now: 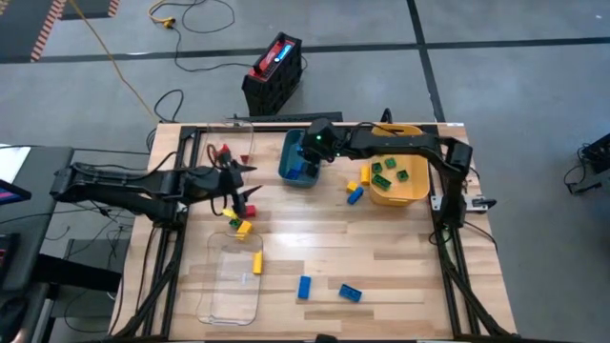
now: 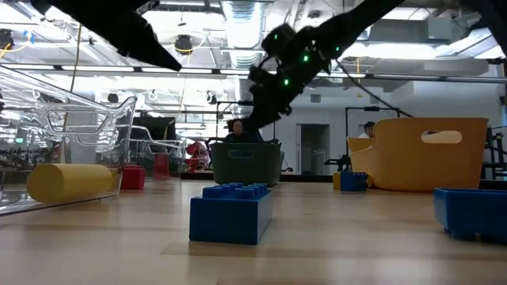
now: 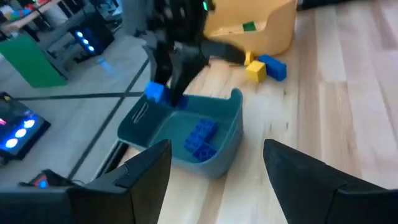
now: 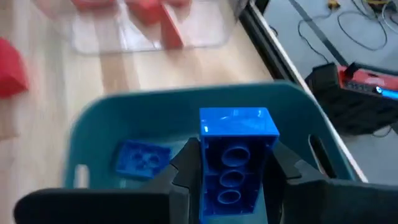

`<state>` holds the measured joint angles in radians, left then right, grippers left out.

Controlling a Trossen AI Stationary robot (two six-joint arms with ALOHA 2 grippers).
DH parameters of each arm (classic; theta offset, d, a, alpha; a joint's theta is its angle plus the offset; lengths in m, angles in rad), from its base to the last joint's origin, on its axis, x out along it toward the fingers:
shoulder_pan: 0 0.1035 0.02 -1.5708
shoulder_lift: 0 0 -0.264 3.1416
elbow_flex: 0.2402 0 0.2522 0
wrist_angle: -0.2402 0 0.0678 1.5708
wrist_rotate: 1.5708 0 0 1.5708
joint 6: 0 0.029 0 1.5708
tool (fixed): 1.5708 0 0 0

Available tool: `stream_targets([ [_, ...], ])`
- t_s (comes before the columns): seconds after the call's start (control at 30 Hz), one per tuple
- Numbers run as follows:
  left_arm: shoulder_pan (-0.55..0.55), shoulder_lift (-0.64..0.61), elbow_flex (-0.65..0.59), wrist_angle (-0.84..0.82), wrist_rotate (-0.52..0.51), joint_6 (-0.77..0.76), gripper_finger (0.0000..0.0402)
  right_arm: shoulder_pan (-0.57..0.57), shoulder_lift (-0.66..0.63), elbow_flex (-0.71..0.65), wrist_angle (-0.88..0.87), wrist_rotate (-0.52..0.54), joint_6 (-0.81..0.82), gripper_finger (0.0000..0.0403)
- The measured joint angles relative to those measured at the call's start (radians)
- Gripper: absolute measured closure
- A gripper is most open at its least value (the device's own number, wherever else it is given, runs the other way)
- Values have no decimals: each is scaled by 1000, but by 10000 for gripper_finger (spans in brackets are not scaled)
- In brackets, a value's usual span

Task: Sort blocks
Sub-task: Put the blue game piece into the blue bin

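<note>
The right gripper (image 4: 233,180) hangs over the teal bin (image 1: 289,162) by the bench's far edge, jaws pinching a blue block (image 4: 236,158). If released off-centre, it could strike the rim and bounce out. The left gripper (image 3: 217,171) waits nearby, jaws spread.

A wooden tabletop (image 1: 381,257) is carrying a teal bin (image 1: 290,159) and yellow bin (image 1: 412,188) along its far edge, clear trays (image 1: 231,281) by the left edge, and scattered blocks (image 1: 350,292) toward the near edge.
</note>
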<state>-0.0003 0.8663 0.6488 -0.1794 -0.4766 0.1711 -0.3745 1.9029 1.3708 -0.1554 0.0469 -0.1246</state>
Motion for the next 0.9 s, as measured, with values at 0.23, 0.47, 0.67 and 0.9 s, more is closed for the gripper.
stream_targets([
  [0.23, 5, 24, 1, 101, 42, -55, 153, -13, 50, 0, -29, -4, -5, 248],
  [0.47, 0, 67, 0, 152, 73, -88, 153, -14, 43, 0, -53, -7, 4, 171],
  [0.67, 0, 69, 1, 151, 75, -88, 153, 2, 41, 19, -93, -14, 11, 153],
  [0.9, -1, 69, 1, 154, 75, -79, 153, 44, 37, 114, -201, 103, -9, 154],
])
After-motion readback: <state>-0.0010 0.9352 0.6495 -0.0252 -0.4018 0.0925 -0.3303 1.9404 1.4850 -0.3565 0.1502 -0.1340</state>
